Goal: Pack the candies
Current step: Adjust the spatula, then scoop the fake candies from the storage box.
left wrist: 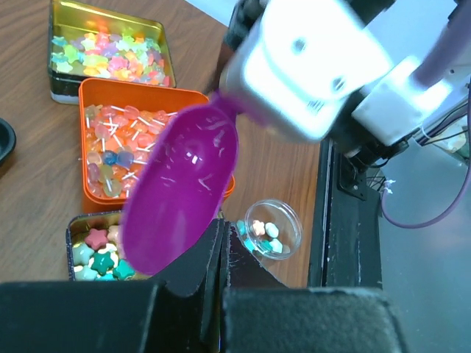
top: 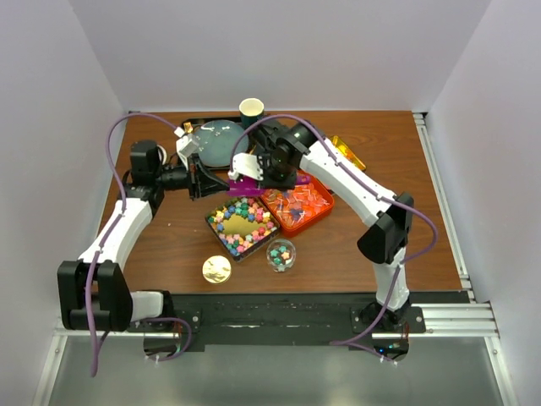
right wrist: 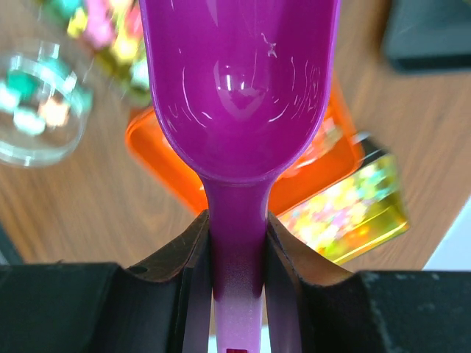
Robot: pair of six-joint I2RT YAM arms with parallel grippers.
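The right pincer (right wrist: 237,235) grasps a stiff purple plastic scoop (right wrist: 239,95) by its handle, bowl empty. The left pincer (left wrist: 221,254) is clenched just beside the scoop tip, nothing visible between its jaws. The candies (top: 245,244) sit below on the bench (top: 423,237) in a gold rectangular tin (top: 243,224), an orange tray (left wrist: 140,88) and a clear round tub (left wrist: 298,224). They look tiny, light, hard and prone to roll, so scoop under a heap, don't pinch singles.

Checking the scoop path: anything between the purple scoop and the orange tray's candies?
Nothing visible. The empty purple scoop, in the right gripper, hangs above the candies in the orange tray. The shut left gripper sits by the scoop's tip, off that path.
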